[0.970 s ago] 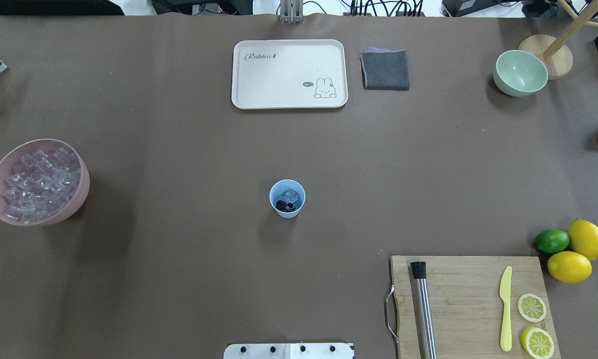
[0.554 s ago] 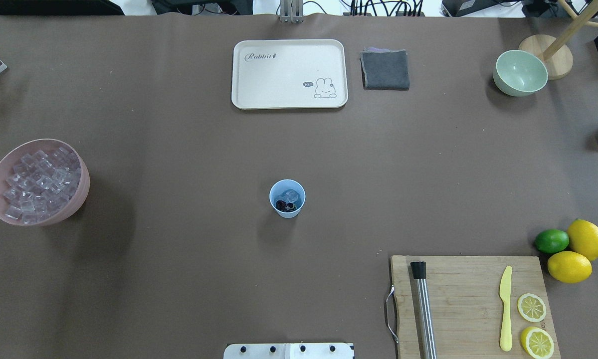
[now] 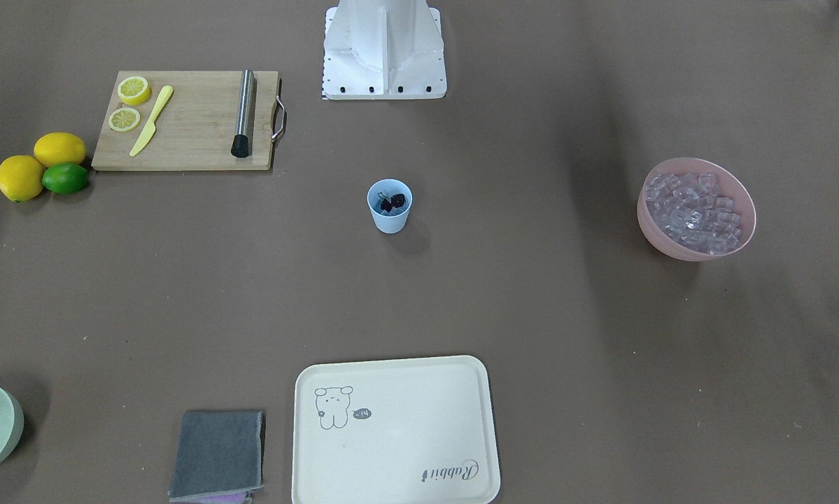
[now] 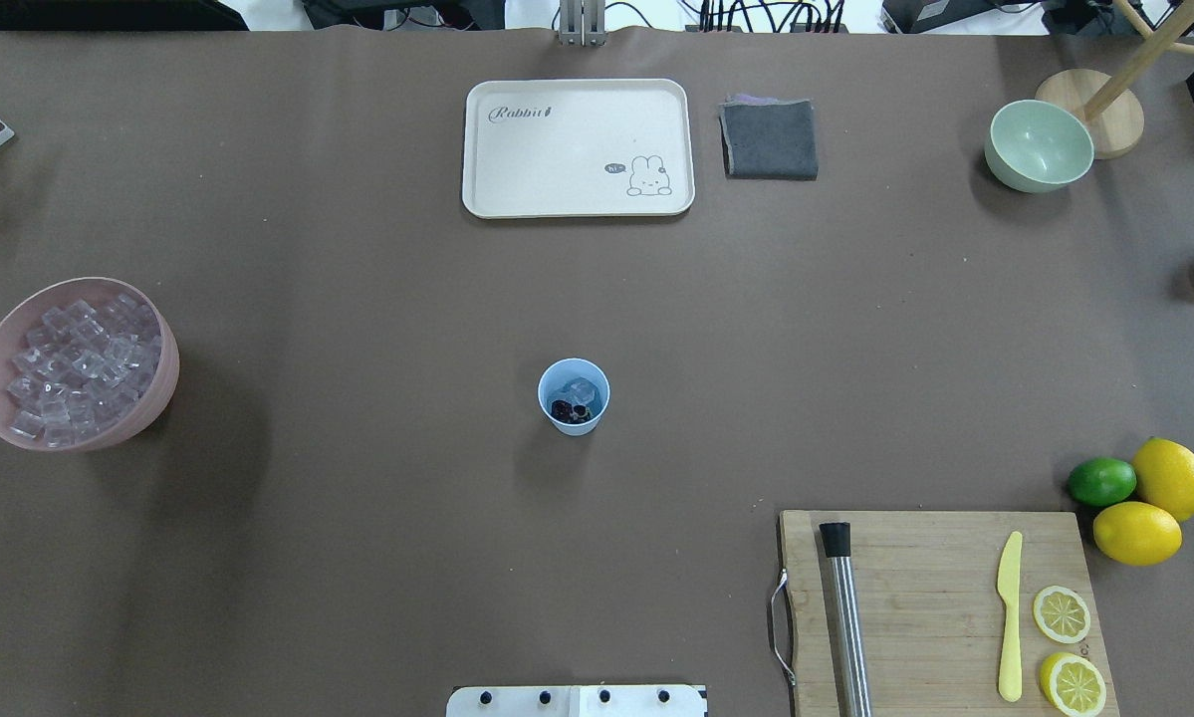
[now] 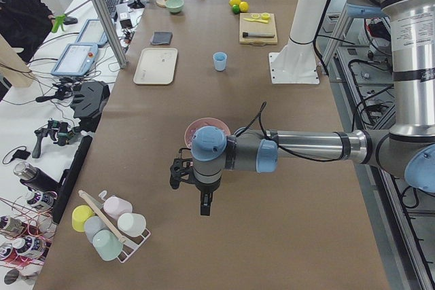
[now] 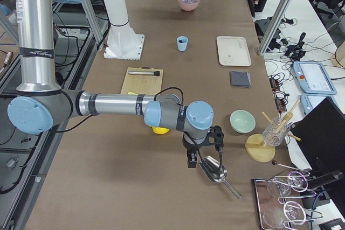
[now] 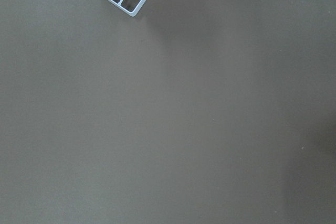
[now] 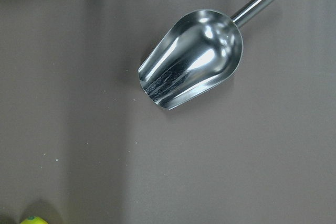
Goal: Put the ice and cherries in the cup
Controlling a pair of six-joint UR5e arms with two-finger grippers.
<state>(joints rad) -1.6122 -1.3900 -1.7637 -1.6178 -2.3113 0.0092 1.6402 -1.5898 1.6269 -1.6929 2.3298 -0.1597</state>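
Both the left gripper (image 5: 203, 204) and the right gripper (image 6: 196, 160) hang over opposite ends of the desk (image 4: 358, 299), and you cannot tell whether either is open or closed. Your cup (image 4: 574, 423) stands upright mid-desk, well apart from both, with the cherries (image 4: 564, 409) and a cube of ice (image 4: 583, 387) inside it. More cubes fill the pink bowl (image 4: 161, 388) near the left gripper; a metal scoop (image 8: 191, 59) lies under the right gripper.

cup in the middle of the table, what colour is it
The cup is plain light blue, no pattern; the exterior front-facing view shows its side best.
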